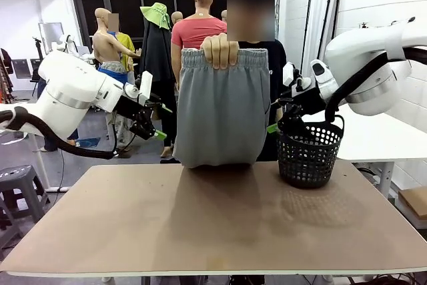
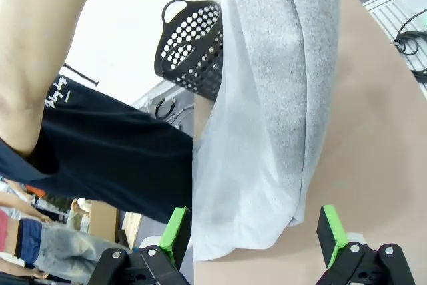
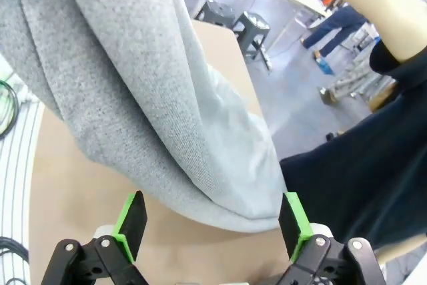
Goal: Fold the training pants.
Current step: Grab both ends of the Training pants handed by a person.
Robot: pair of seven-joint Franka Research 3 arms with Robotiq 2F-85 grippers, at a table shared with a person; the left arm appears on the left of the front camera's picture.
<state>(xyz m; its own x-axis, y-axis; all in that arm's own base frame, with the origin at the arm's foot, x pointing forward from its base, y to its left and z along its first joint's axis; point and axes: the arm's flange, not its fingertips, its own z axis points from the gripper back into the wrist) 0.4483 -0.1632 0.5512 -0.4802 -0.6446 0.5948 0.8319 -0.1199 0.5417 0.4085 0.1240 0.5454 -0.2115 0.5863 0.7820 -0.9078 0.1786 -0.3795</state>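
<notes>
A person's hand (image 1: 220,50) holds the light grey training pants (image 1: 221,108) up by the gathered waistband at the table's far edge, and the cloth hangs with its lower end above the tabletop. My left gripper (image 1: 152,123) hovers open just left of the hanging pants. In the left wrist view the pants (image 2: 267,98) hang beyond my open left gripper (image 2: 253,231), whose green pads are apart with nothing between them. My right gripper (image 1: 277,119) is open just right of the pants. In the right wrist view the pants' lower fold (image 3: 173,131) sits past the open right gripper (image 3: 210,221).
A black plastic mesh basket (image 1: 308,153) stands on the brown table (image 1: 213,231) at the back right, right under my right gripper; the same basket (image 2: 193,45) appears in the left wrist view. The person in a dark shirt (image 2: 100,145) stands behind the table.
</notes>
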